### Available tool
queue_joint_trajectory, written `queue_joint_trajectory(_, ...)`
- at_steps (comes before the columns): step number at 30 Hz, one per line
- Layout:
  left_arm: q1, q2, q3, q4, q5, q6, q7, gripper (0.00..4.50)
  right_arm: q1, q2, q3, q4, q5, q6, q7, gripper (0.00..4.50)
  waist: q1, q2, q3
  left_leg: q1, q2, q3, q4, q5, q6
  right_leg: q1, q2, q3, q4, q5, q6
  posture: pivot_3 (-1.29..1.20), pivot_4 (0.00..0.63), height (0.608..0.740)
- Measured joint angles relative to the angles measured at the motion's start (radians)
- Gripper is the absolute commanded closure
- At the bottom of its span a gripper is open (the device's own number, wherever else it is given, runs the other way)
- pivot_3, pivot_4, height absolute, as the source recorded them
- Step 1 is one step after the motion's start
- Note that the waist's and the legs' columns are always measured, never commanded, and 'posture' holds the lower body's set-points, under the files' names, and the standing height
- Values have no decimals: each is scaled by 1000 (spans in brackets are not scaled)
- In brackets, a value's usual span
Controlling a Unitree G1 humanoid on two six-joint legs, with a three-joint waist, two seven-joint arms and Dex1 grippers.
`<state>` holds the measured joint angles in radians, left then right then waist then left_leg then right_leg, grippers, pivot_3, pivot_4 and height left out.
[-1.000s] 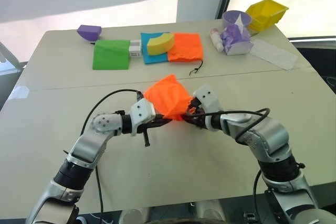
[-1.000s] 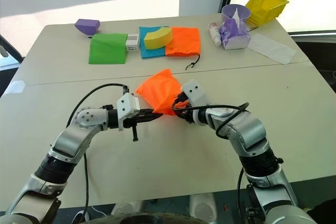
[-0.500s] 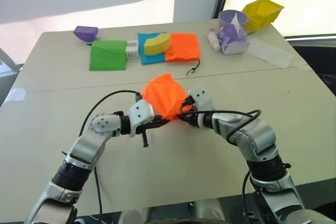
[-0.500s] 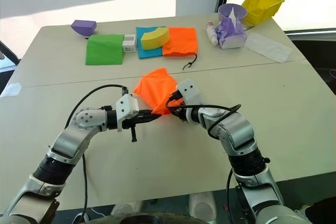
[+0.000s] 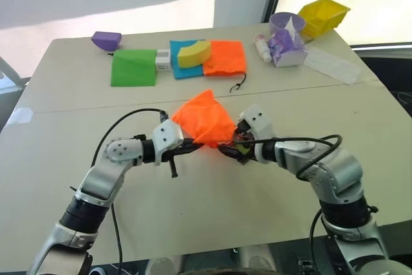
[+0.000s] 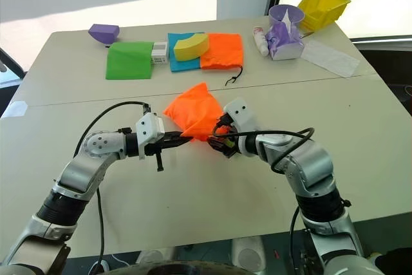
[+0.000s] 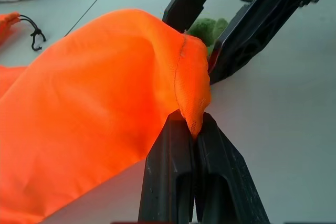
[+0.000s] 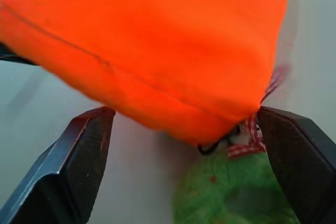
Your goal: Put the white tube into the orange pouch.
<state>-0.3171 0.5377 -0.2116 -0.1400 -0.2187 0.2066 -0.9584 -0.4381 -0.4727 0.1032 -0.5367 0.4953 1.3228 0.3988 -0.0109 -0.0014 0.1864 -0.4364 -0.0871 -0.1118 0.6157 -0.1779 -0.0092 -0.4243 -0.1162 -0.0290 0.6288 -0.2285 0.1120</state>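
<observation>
The orange pouch (image 5: 203, 119) hangs bunched above the table's middle, and my left gripper (image 5: 192, 149) is shut on its hem, the fabric pinched between the black fingertips (image 7: 181, 129). My right gripper (image 5: 233, 149) is open just to the right of the pouch. Its two fingers (image 8: 79, 150) stand wide apart on either side of the pouch's lower corner and the green pom-pom (image 8: 231, 192), without pressing on them. The white tube is in plain view.
At the table's far side lie a green pouch (image 5: 134, 67), a blue cloth (image 5: 183, 70), a yellow wedge (image 5: 195, 53) and a second orange pouch (image 5: 226, 58). Far right stand a stubby white bottle (image 5: 262, 48), a purple box (image 5: 286, 49) and a yellow bin (image 5: 327, 16).
My right gripper's jaws have spread wide and let go of the pouch's corner. The left gripper keeps its hold on the hem.
</observation>
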Motion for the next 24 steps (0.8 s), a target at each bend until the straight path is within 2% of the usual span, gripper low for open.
queue_joint_trajectory(3, 0, -1, -1, 0, -1, -1, 0, 4500, 10, -61, -34, -51, 46, 18, 54, 59, 0, 0, 0, 0, 0, 0, 0, 0, 0, 0, -1, 0, 0, 0, 0, 0, 150, 740)
queue_joint_trajectory(6, 1, 1, 0, 0, -4, -1, -2, 4500, 51, -177, -33, -77, 55, -28, 118, 59, 2, 0, 0, 0, 0, 1, 0, 0, 0, 1, -2, 0, -1, -1, 1, 0, 150, 740)
queue_joint_trajectory(8, 1, 3, 1, 0, -9, -1, -2, 4500, 94, -265, 11, -70, 8, -110, 143, 59, 3, 0, 0, -1, -1, 2, 0, 0, 0, 1, -2, 0, -2, -2, 3, 0, 150, 740)
queue_joint_trajectory(10, 2, 4, 1, 0, -9, -1, -2, 4500, 126, -302, 55, -44, -51, -192, 147, 59, 1, -1, 0, -1, -1, 2, 0, 0, 0, 1, -3, 0, -3, -2, 4, 0, 150, 740)
queue_joint_trajectory(14, 2, 3, 1, 0, -10, 0, -2, 4500, 141, -255, 83, 19, -107, -284, 125, 59, -1, -1, 0, -1, 0, 1, 0, 0, 0, 0, -2, 0, -3, -1, 2, 0, 150, 740)
queue_joint_trajectory(18, 8, 4, 1, 0, -10, 1, -2, 4500, 142, -195, 69, 43, -109, -290, 106, 59, 0, -1, 0, -1, 0, 1, 0, 0, 0, 1, -2, 0, -2, 0, 0, 0, 150, 740)
queue_joint_trajectory(24, 9, 5, 1, -1, -10, 2, -1, 4500, 116, -163, 54, 77, -122, -300, 95, 59, 0, -1, 0, -1, 0, 1, 0, 0, 0, 0, -2, -1, -2, -1, 1, 0, 150, 740)
